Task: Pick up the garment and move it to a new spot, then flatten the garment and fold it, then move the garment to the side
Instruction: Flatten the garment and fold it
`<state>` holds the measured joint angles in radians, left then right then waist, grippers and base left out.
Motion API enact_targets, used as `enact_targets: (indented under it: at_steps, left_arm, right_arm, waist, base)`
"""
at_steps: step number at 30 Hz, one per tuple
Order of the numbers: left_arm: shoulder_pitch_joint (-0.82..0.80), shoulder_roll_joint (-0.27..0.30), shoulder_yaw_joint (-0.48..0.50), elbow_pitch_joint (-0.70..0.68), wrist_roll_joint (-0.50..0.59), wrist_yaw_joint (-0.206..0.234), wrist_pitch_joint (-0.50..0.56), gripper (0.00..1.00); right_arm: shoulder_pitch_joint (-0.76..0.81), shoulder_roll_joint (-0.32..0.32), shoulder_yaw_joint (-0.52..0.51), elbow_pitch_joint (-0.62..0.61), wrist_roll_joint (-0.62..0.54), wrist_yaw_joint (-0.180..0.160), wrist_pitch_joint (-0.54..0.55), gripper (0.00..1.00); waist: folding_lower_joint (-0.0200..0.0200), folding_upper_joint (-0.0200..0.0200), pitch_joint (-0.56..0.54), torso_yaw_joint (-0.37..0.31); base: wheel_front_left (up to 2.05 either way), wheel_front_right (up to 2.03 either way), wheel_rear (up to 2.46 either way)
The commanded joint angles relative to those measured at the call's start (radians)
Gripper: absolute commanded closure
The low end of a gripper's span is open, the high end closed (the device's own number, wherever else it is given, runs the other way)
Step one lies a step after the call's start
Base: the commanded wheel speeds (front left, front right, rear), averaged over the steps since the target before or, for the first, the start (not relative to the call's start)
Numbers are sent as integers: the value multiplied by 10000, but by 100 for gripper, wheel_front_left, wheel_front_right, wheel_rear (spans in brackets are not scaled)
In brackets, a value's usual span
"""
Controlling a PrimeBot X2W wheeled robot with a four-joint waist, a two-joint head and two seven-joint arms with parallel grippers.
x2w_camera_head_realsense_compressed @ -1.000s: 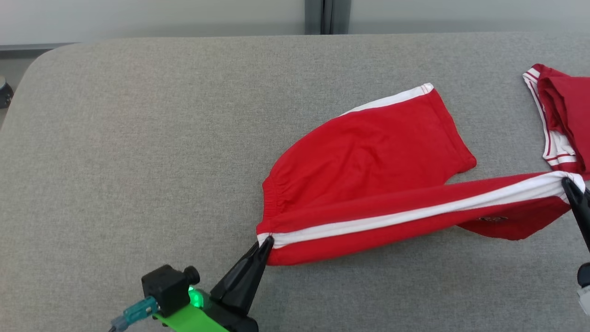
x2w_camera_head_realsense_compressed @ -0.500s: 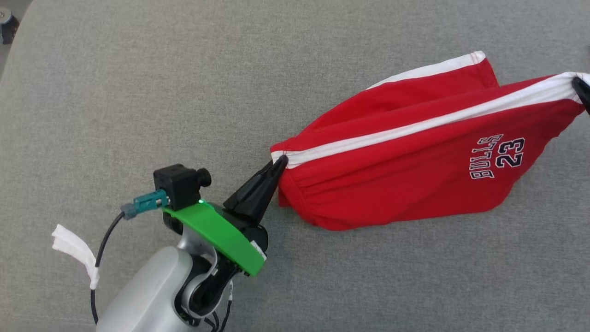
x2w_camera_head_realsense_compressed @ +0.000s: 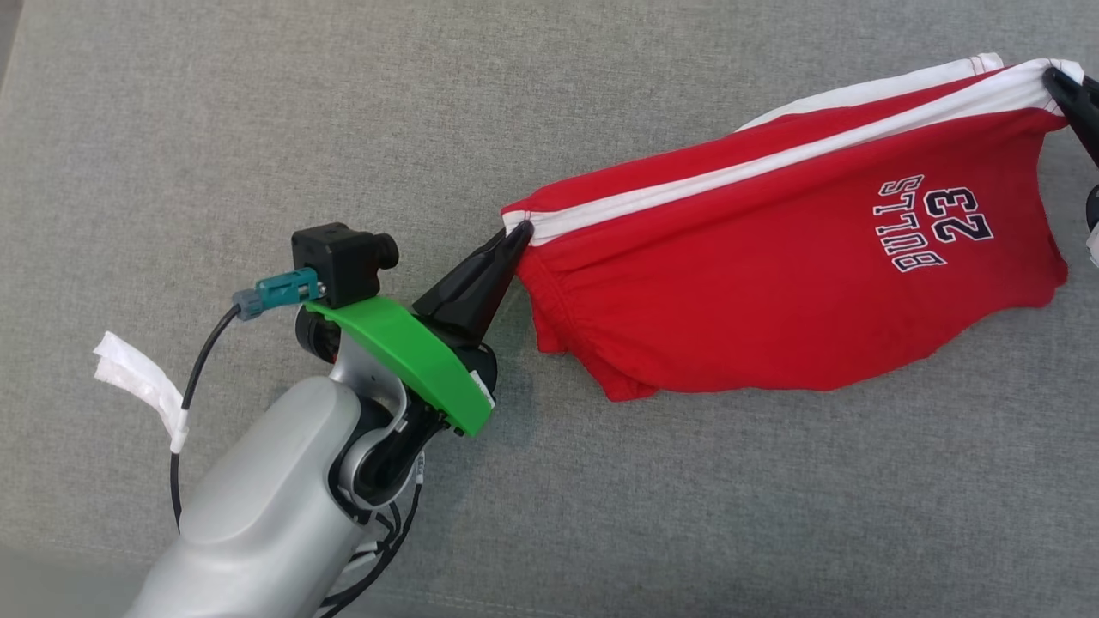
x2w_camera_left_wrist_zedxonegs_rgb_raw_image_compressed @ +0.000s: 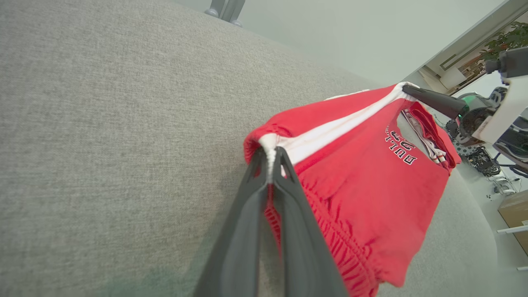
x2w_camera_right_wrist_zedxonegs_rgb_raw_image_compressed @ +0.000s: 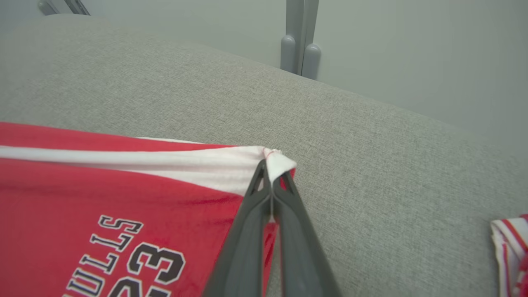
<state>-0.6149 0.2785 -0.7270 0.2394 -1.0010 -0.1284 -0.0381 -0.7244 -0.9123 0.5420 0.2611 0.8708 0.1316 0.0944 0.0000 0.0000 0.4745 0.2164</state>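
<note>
Found the left gripper (x2w_camera_head_realsense_compressed: 519, 230) clamped shut on the waistband corner of the garment (x2w_camera_head_realsense_compressed: 773, 292), at one end of its white stripe. Confirmed in the left wrist view: fingers (x2w_camera_left_wrist_zedxonegs_rgb_raw_image_compressed: 288, 194) pressed together with cloth pinched between them.

Found the right gripper (x2w_camera_head_realsense_compressed: 1054, 79) likewise closed, pinching the opposite end of the same stripe at the hem corner (x2w_camera_right_wrist_zedxonegs_rgb_raw_image_compressed: 276, 161).

Noted the garment stretched between the two grips and hanging from the stripe like a sheet over the grey surface (x2w_camera_head_realsense_compressed: 258, 129), printed side toward the head camera, well in from the far edge. Could not tell whether the lowest fold touches the surface.

Noted a second garment (x2w_camera_right_wrist_zedxonegs_rgb_raw_image_compressed: 513, 243) lying on the surface off to the right, apart from the held one.

Judged to be in the folding step: gripped stripe being brought over onto the garment's other half; move to the side not yet begun.

Recommended for the next move: lower both grips together over the garment's other half, keep the stripe taut so the cloth lands folded in half, stay clear of the second garment, and release only once the cloth lies down.
</note>
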Motion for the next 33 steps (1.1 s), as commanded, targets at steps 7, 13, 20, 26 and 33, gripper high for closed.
enact_targets:
  at_steps: [7,13,20,26,33]
  left_arm:
    - [-499,21,-268,589,-119,-29,-319,33]
    - [-184,117,-200,1031,157,113,-1019,0]
    - [877,370,120,711,1293,1357,-2135,0]
    - [2424,-25,1171,-614,2935,2628,-2267,0]
    - [4394,-1116,2128,-1962,5116,2879,-2268,0]
  right_arm:
    - [-1176,135,1193,953,381,-16,-788,0]
    - [-1103,230,1750,1194,942,-15,-2001,0]
    - [188,277,2028,1401,1414,-15,-3116,0]
    - [1583,623,1888,1839,1694,-15,-3334,0]
    - [1982,1358,1370,3121,1528,-13,-3102,0]
  waist:
    - [0,0,57,44]
    - [0,0,-571,-269]
    - [0,0,-1623,-676]
    - [0,0,-2262,-645]
    - [0,0,-2460,84]
  base:
    - [0,0,0]
    - [0,0,0]
    - [0,0,0]
    - [0,0,0]
    - [0,0,0]
